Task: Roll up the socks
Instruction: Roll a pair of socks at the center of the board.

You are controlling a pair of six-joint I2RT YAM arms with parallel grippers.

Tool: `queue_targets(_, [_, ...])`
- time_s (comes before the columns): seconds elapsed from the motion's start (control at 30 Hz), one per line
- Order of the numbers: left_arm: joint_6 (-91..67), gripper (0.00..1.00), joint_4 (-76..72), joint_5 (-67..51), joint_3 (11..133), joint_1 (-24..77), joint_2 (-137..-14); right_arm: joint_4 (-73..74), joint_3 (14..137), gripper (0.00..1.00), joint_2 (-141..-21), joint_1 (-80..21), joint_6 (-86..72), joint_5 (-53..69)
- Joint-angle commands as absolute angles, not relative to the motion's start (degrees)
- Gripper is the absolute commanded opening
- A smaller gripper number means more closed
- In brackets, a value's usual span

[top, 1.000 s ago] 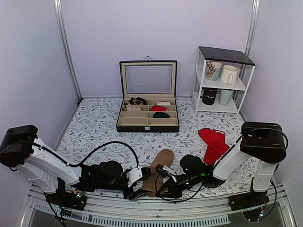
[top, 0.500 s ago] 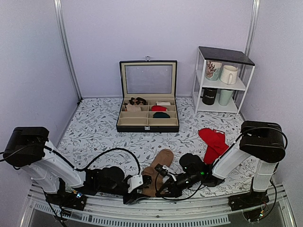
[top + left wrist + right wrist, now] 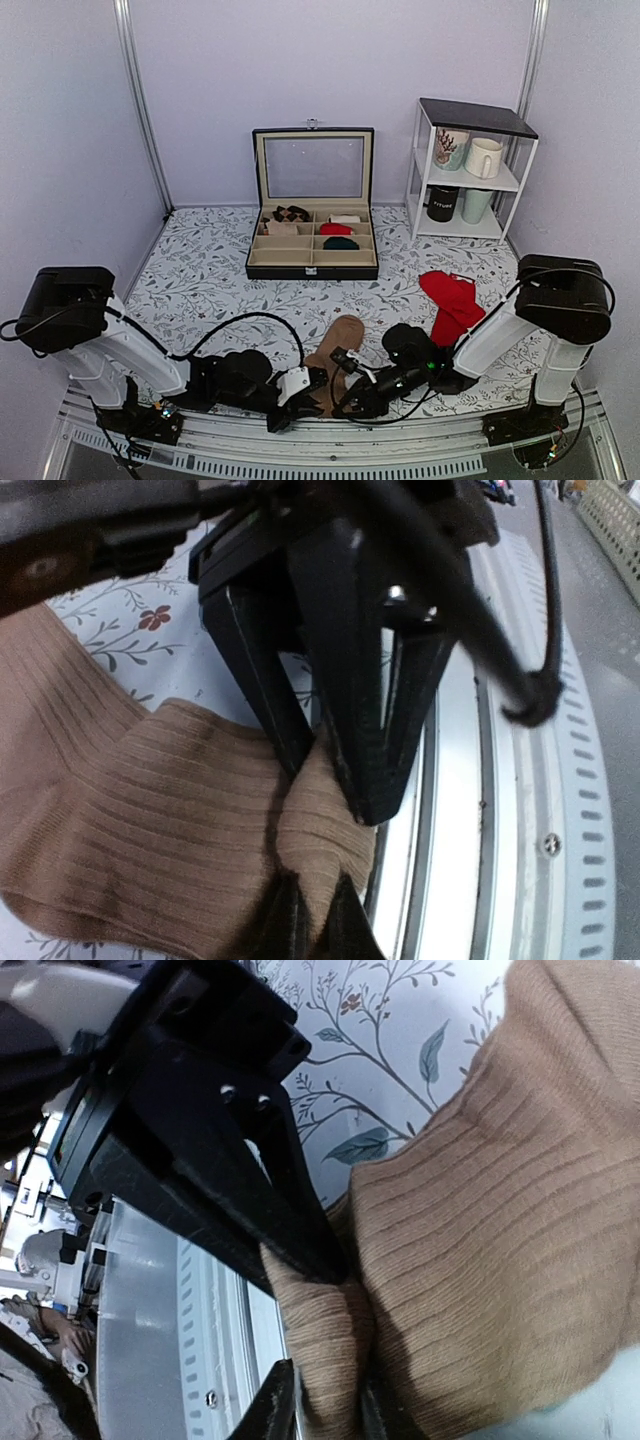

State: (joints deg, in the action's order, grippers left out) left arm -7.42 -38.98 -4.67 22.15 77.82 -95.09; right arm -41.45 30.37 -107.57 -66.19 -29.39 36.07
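I have both pincers down on the near end of the socks (image 3: 336, 352), which lie long and flat at the table's near edge. The left gripper (image 3: 314, 379) is nearly shut on a raised ridge of tan knit. The right gripper (image 3: 342, 386) is partly open around the same edge just beside it, which I judge could give me two holds to start the roll evenly. Behind the socks, the open box (image 3: 312, 271) holds a patterned roll (image 3: 291, 213), a red roll (image 3: 336, 229) and a green roll (image 3: 341, 243). Its front compartments look empty.
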Motion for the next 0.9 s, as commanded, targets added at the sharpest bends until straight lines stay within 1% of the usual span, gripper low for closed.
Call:
queue_targets(0.0, [-15.8,0.0,-31.9,-11.8,23.6,74.3,-98.1,-25.4,25.4,0.28,-101.7,-66.0,-26.8,24.6])
queue_targets(0.03, [-17.4,0.0,-31.0,-13.1,23.5,73.5,-98.8,-25.7,24.7,0.3,-98.7,-66.3,-24.7,22.0])
queue_targets(0.1, [-20.1,0.0,-30.4,-15.8,23.2,72.2,-100.5,-27.0,23.3,0.42,-92.3,-69.5,-20.3,13.7])
queue_targets(0.13, [-21.2,0.0,-30.3,-16.9,23.1,71.7,-101.4,-28.0,22.7,0.46,-89.8,-71.9,-17.5,8.9])
queue_targets(0.2, [-23.1,0.0,-30.2,-19.4,23.1,70.7,-103.4,-30.9,21.9,0.52,-86.9,-78.1,-6.4,-4.1])
queue_targets(0.23, [-23.9,0.0,-30.2,-20.9,23.1,70.2,-104.3,-32.6,21.8,0.54,-86.7,-80.0,-2.8,-7.5])
queue_targets(0.3, [-25.3,0.0,-29.6,-23.3,23.3,69.2,-105.7,-33.7,22.7,0.54,-88.1,-81.9,5.1,-11.4])
queue_targets(0.47, [-26.4,0.0,-28.8,-25.1,22.3,68.0,-105.8,-34.0,25.7,0.54,-93.3,-85.5,12.2,-16.0])
queue_targets(0.7, [-26.1,0.0,-28.3,-26.1,22.6,67.3,-107.1,-34.7,26.7,0.53,-94.4,-87.0,16.1,-21.7])
queue_targets(0.87, [-26.2,0.0,-29.1,-26.5,22.4,67.1,-107.7,-33.0,26.8,0.52,-91.9,-87.7,17.8,-20.2])
